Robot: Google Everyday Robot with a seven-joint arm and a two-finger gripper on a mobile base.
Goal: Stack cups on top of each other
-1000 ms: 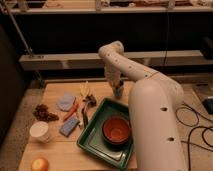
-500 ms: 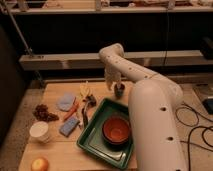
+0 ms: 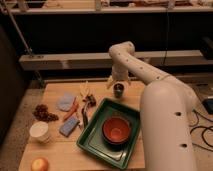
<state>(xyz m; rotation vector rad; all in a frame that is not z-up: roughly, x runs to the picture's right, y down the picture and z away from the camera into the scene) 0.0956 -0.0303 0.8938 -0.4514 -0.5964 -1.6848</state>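
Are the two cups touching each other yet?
Apart. The camera view shows the white cup at front left and the blue-grey tumbler at the back under the claw, a wide gap between them.

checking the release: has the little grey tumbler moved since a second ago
No. The tumbler sits at the same spot off the green tray's far corner, with the pincer open just over it.

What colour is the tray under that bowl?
The tray is dark green, clearest in the camera view; the end effector is beyond it, at the small tumbler.
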